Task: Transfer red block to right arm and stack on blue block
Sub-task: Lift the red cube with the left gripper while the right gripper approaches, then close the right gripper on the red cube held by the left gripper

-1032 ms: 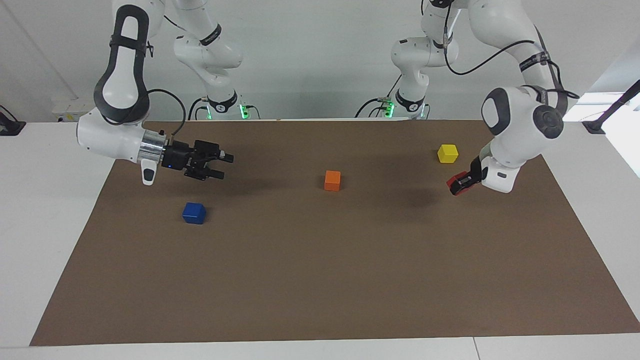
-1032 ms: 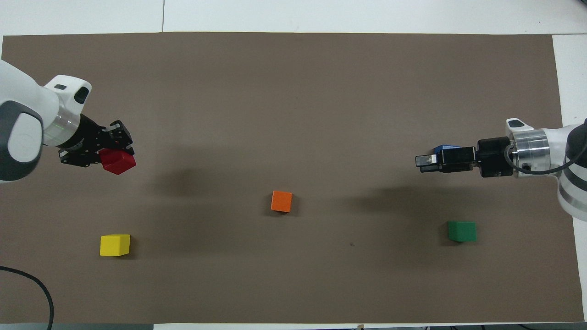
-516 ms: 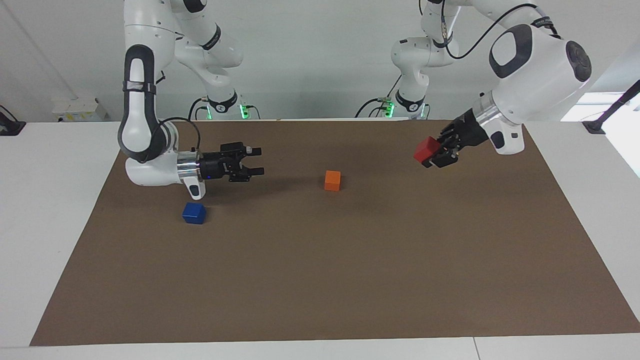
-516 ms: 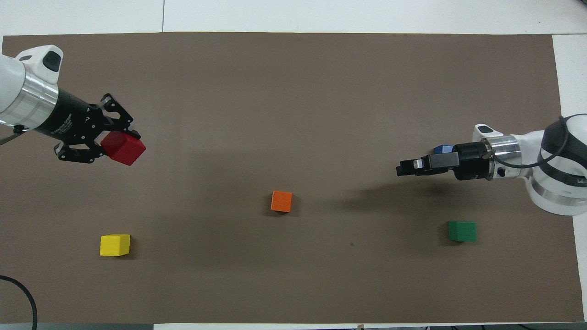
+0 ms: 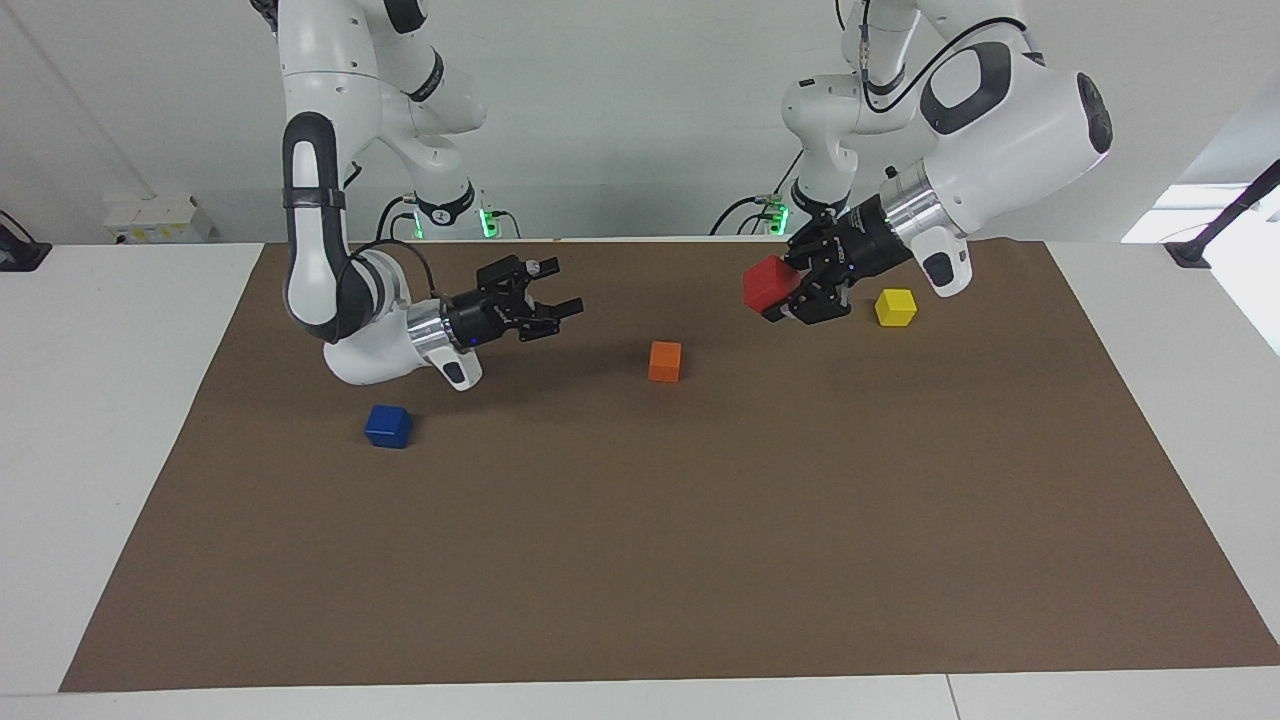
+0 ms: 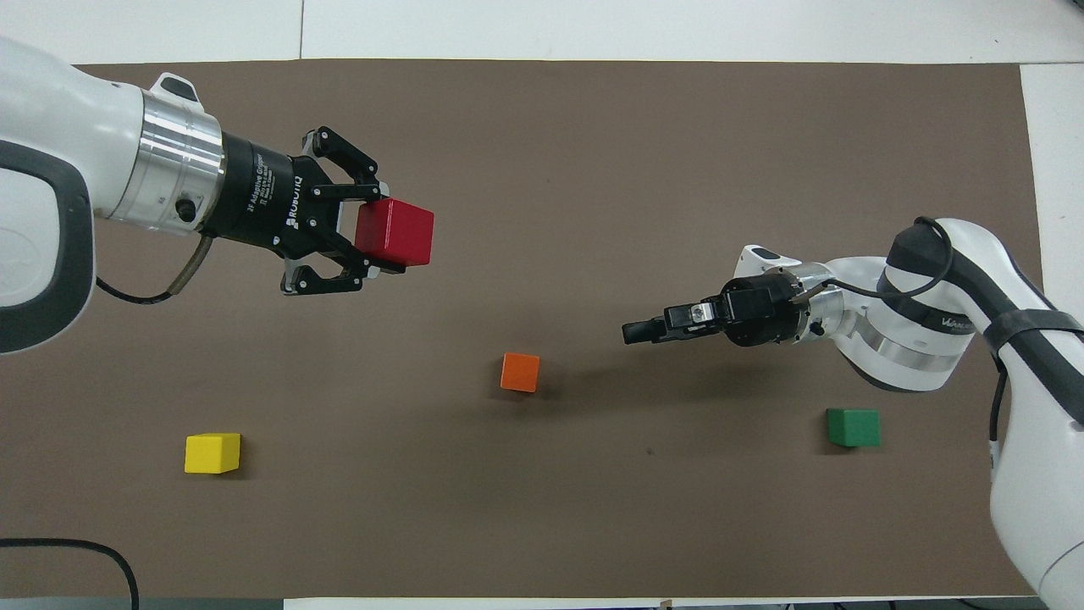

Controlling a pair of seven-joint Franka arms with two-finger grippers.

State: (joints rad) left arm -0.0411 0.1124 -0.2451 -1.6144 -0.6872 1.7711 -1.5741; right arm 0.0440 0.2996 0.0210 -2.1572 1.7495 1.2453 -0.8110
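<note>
The left end effector (image 5: 800, 290), marked "ROBOTIQ" in the overhead view, clamps the red block (image 5: 769, 283) in the air. The right end effector (image 5: 560, 292) hovers, fingers apart. Only the facing view shows the blue block (image 5: 388, 426) on the tabletop (image 5: 640, 560).

Cubes: five in total, one of each colour. One red block (image 5: 770, 283) (image 6: 395, 233). One blue block (image 5: 388, 426). One orange cube (image 5: 665, 361) (image 6: 520, 372). One yellow cube (image 5: 895, 307) (image 6: 212, 452). One green cube (image 6: 853, 427), seen in overhead view only. Robot arms: two. Grippers: two, left gripper (image 5: 800, 290) (image 6: 360, 220) and right gripper (image 5: 555, 305) (image 6: 644, 332). Brown mat (image 5: 640, 560): one, on bench (image 5: 100, 400).
</note>
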